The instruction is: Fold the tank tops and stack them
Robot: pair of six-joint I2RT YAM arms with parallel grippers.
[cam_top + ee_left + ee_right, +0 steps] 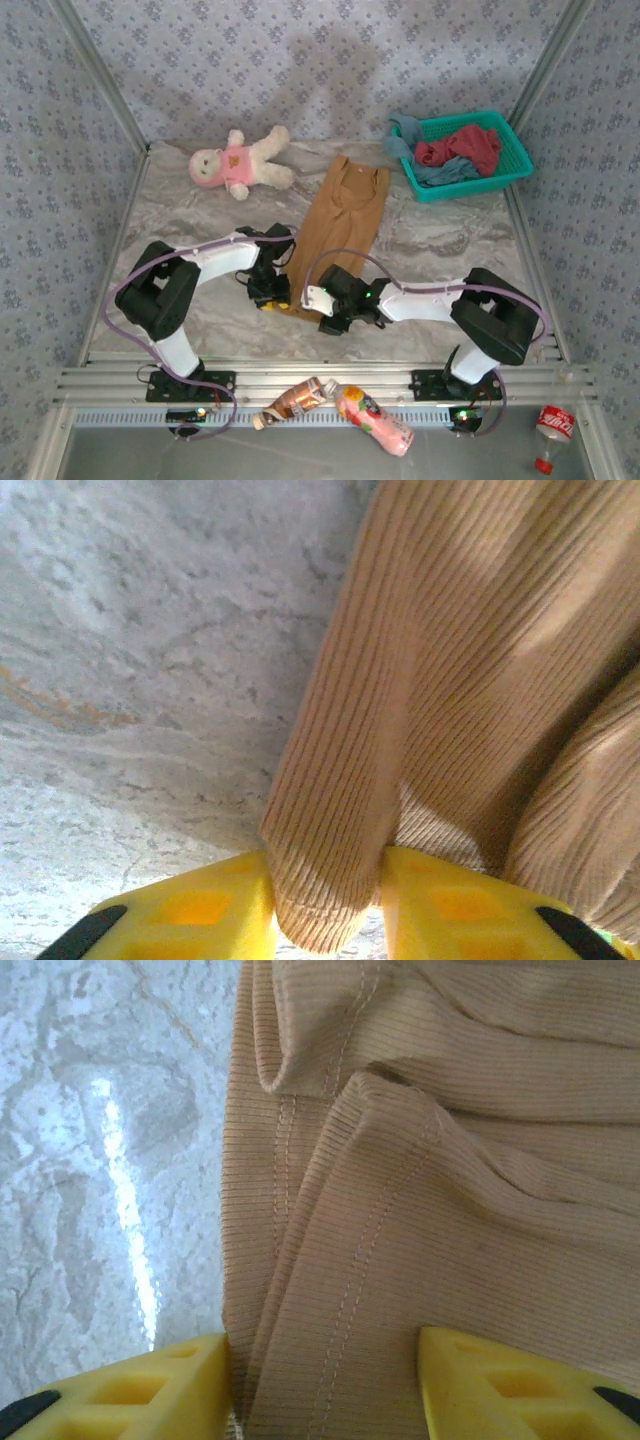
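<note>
The tan-brown tank top point(340, 215) lies lengthwise on the marble table, its near end between both grippers. My left gripper point(272, 295) is closing on a rolled fold of its ribbed cloth point(450, 630), which both yellow fingers point(200, 905) press at the left gripper point(325, 895). My right gripper point(325, 305) stands open astride the layered hem point(450, 1210), with several cloth layers filling the gap at the right gripper point(325, 1385). The dark red tank top point(460, 145) and the dusty blue one point(440, 172) lie crumpled in the basket.
The teal lattice basket point(515, 160) stands at the back right. A white plush doll in pink point(235, 162) lies at the back left. Three bottles point(295, 400) point(375, 418) point(553, 425) lie below the table's front rail.
</note>
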